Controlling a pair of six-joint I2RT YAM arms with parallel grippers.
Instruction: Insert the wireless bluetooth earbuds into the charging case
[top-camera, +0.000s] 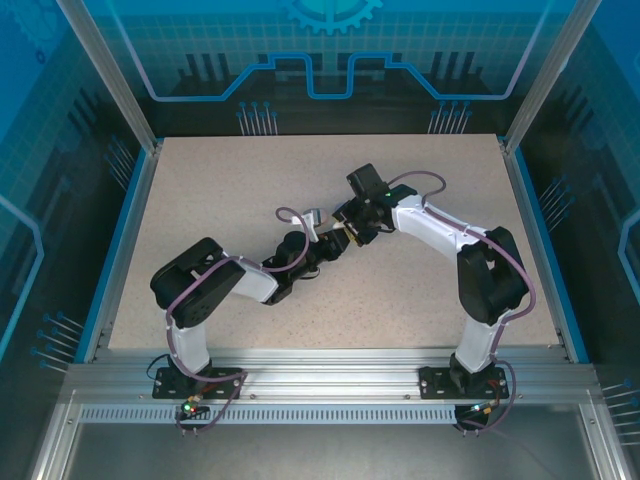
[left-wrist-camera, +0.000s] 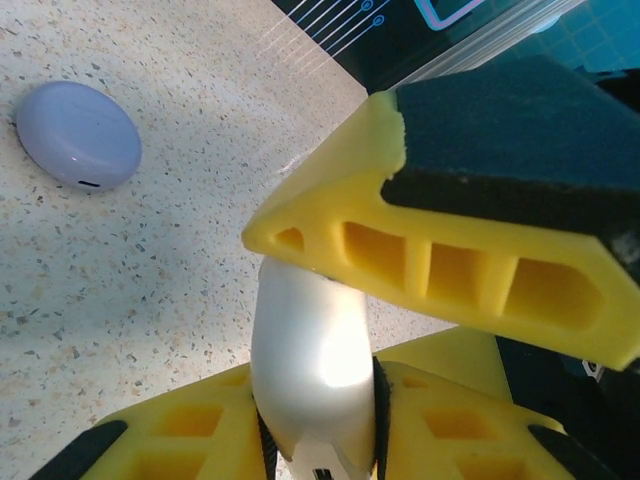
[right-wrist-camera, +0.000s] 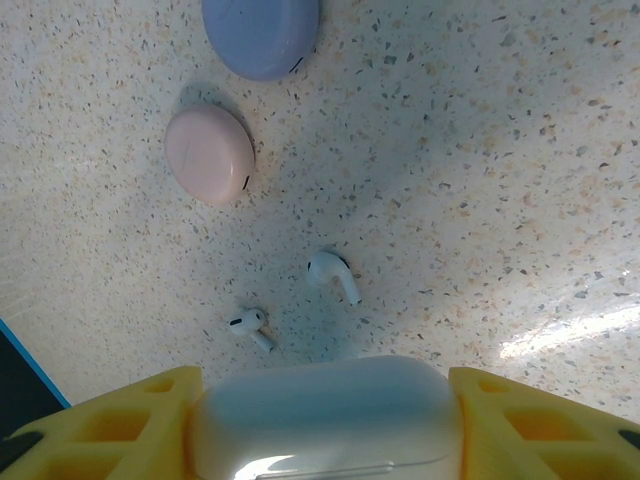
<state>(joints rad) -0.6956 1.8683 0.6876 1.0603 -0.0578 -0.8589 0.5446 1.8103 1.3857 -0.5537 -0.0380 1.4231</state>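
Observation:
A white charging case (right-wrist-camera: 325, 415) sits between the yellow fingers of my right gripper (right-wrist-camera: 322, 380), which is shut on its two ends. My left gripper (left-wrist-camera: 318, 385) is closing on the same white case (left-wrist-camera: 315, 350) from the other side, its pads on either side of it. One yellow finger of the right gripper (left-wrist-camera: 450, 270) lies across the case's top. Two white earbuds (right-wrist-camera: 333, 272) (right-wrist-camera: 247, 325) lie on the table just beyond the case. In the top view both grippers (top-camera: 325, 250) (top-camera: 352, 235) meet at the table's middle.
A closed pink case (right-wrist-camera: 208, 155) and a closed purple case (right-wrist-camera: 260, 35) rest on the speckled table past the earbuds. The purple case (left-wrist-camera: 78, 135) also lies to the upper left in the left wrist view. A blue table edge (right-wrist-camera: 25, 365) runs at the left.

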